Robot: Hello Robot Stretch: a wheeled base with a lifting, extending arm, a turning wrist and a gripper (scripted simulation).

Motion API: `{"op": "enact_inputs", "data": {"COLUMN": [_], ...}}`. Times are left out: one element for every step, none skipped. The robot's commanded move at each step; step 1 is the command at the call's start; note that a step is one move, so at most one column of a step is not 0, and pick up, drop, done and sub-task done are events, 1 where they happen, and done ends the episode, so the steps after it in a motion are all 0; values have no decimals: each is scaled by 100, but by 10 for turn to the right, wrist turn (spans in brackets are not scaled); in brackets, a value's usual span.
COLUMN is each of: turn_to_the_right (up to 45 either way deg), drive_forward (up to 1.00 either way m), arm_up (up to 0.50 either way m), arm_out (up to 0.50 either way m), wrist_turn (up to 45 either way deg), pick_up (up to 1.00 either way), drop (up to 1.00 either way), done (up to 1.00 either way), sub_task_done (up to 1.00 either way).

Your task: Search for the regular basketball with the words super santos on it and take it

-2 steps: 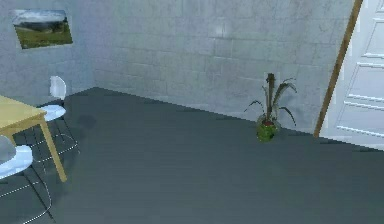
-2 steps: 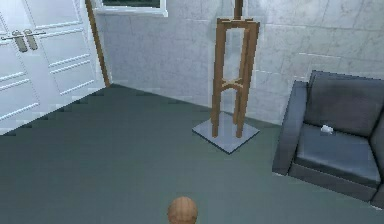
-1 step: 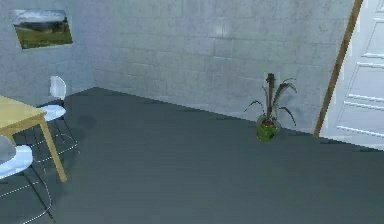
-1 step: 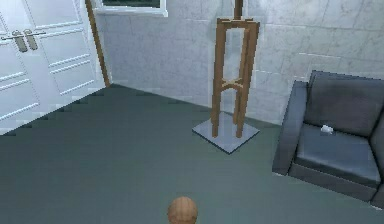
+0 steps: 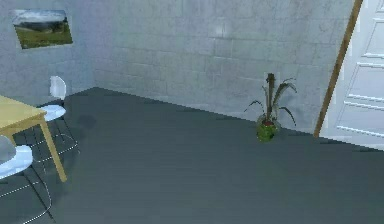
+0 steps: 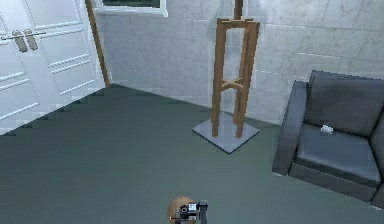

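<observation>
Floor (image 5: 200,160) runs dark grey to tiled walls (image 5: 180,50); whether pincer (image 6: 190,211) holds anything cannot be told.

Grey tiled walls (image 5: 180,50), dark grey floor (image 5: 180,160). Beyond the fingers (image 6: 193,210): wooden stand (image 6: 234,75) on grey base plate (image 6: 225,137). Right of them: dark armchair (image 6: 335,125). Far left: white double doors (image 6: 45,60). Ahead: wooden table (image 5: 20,115), white chairs (image 5: 55,100), potted plant (image 5: 268,110), wall picture (image 5: 43,28).

No legible txt or nos. in either view, framed wall pic (image 5: 43,29) w/ no readable lettering
</observation>
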Motion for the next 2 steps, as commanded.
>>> {"op": "enact_inputs", "data": {"turn_to_the_right": [0,0], "drive_forward": [0,0], "arm_up": [0,0], "arm_out": [0,0], "wrist_turn": [450,450], "pick_up": [0,0], "drop": [0,0], "done": [0,0], "sub_task_done": [0,0]}}
